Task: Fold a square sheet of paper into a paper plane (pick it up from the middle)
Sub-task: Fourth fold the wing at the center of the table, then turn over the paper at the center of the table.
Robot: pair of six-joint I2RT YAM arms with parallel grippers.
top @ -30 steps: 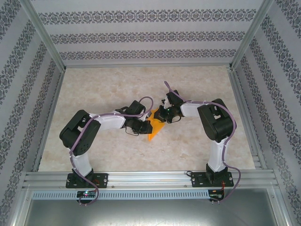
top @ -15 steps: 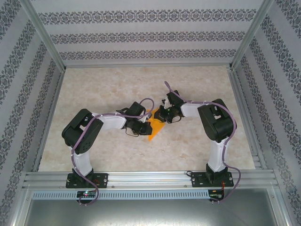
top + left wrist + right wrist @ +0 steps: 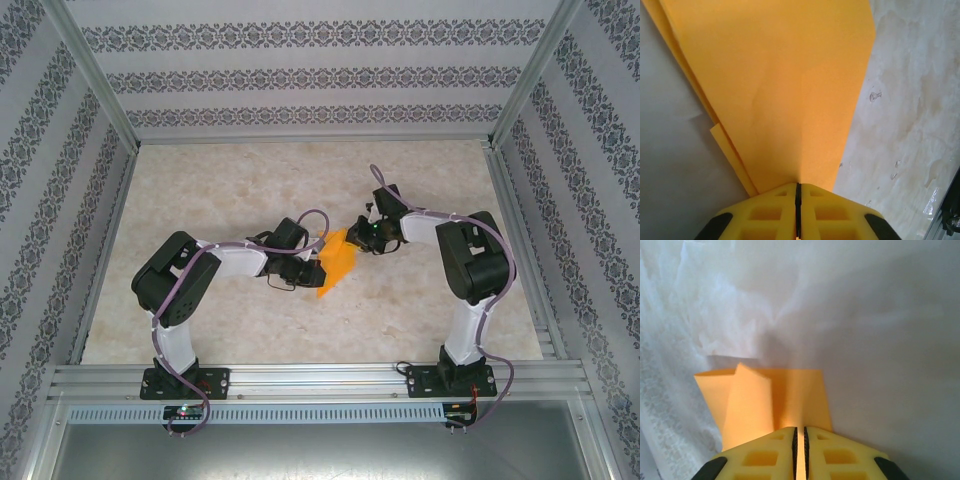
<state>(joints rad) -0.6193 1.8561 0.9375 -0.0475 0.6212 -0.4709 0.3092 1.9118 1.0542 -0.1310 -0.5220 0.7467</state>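
Nearest your edge of the table [image 3: 200, 330], the left gripper [image 3: 797, 189] is still clamping the narrow end of the paper plane [image 3: 790, 90]. Its yellow fingers are pressing together, with the orange sheet coming straight out of the seam.

Farther in, the right gripper [image 3: 800, 432] is swinging back toward the right edge, uncovering paper it was hiding a second ago. Its jaws are showing a thin slit with the paper's edge at it, so you cannot tell whether it is pinching or letting go.

This is looking like a crease just pressed, with the right arm clearing for the next fold. You are probably mid-task, with folds still remaining.

The plane is sitting around the middle of the table, between the two grippers. It is looking like a narrow orange wedge tapering toward the left gripper. Layered edges are showing along one side, and a folded flap is standing at the far end.
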